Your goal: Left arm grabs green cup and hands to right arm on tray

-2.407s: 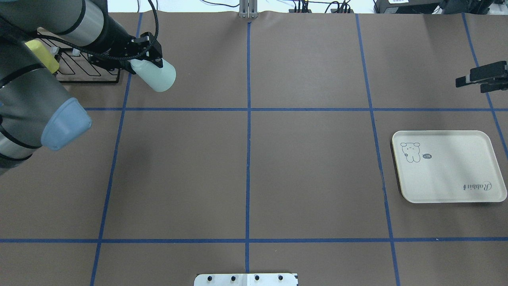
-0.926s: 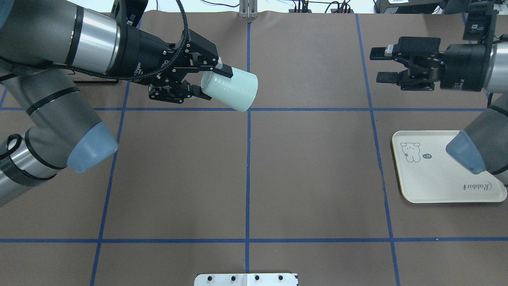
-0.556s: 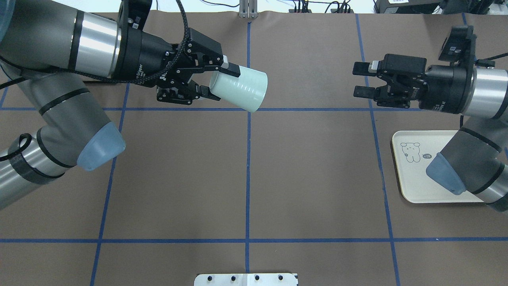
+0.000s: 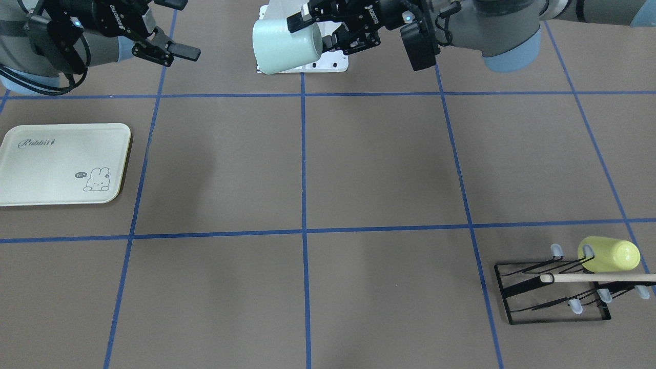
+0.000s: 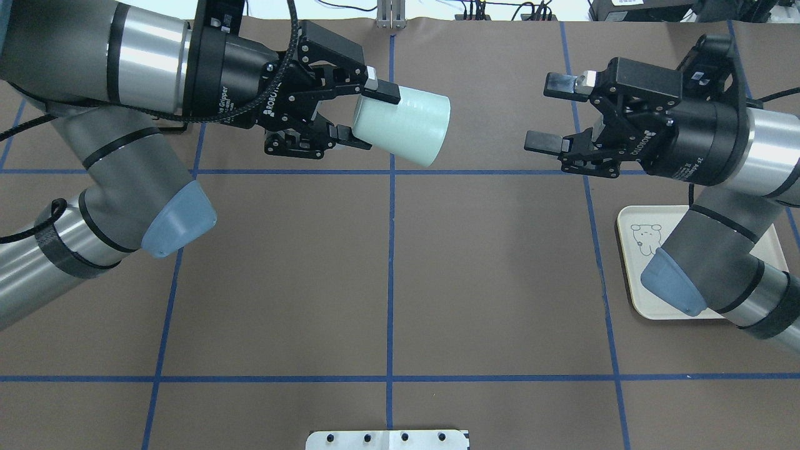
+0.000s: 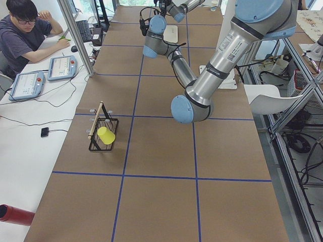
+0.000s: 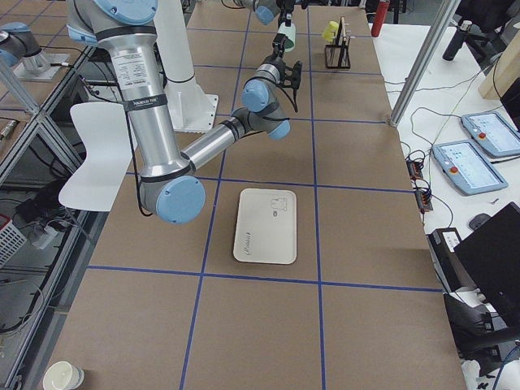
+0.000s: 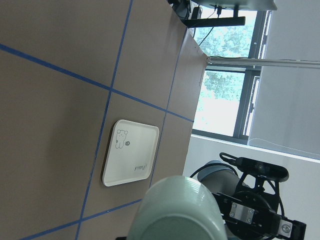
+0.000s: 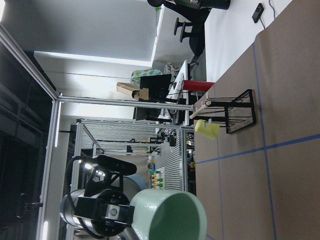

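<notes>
We see one green cup (image 5: 406, 128), sideways in midair and well apart from the one tray (image 4: 51, 174). It is clamped, seemingly near its base, in the left end effector (image 5: 374, 115). The right end effector (image 5: 544, 112) gapes, clear of it.

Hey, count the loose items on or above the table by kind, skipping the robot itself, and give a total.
Cups: 3, the green cup in the left claw, a yellow-green cup on the rack, a white cup at the table's corner
Trays: 1, the tray
Racks: 1
Total: 5
</notes>
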Available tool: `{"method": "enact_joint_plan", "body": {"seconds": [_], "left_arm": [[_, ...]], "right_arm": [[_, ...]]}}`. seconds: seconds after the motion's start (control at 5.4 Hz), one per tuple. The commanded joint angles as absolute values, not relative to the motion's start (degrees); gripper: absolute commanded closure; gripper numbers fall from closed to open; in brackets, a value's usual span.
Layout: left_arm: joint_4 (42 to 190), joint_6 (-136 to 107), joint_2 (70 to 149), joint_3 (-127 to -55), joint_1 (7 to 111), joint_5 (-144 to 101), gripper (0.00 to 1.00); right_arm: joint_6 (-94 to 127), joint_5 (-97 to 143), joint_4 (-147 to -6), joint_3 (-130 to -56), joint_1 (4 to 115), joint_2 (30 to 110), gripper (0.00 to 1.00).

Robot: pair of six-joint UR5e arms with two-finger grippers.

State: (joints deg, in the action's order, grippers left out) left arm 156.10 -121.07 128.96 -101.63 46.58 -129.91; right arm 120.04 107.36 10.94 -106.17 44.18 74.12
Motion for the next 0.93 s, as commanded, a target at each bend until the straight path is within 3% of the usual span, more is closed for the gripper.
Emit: {"method": "enact_joint_plan", "body": {"seconds": [0.0, 0.74], "left_arm": [[158.2, -125.5, 130.2, -101.6, 46.6, -129.9, 0.57], [158.2, -126.7, 131.1, -101.6, 44.7, -129.9, 0.57]], "right_arm": [[121.0, 101.4, 16.5, -106.0, 38.7, 73.8, 0.01], [121.1, 96.6, 16.3, -106.3, 35.3, 70.8, 0.01]]}}
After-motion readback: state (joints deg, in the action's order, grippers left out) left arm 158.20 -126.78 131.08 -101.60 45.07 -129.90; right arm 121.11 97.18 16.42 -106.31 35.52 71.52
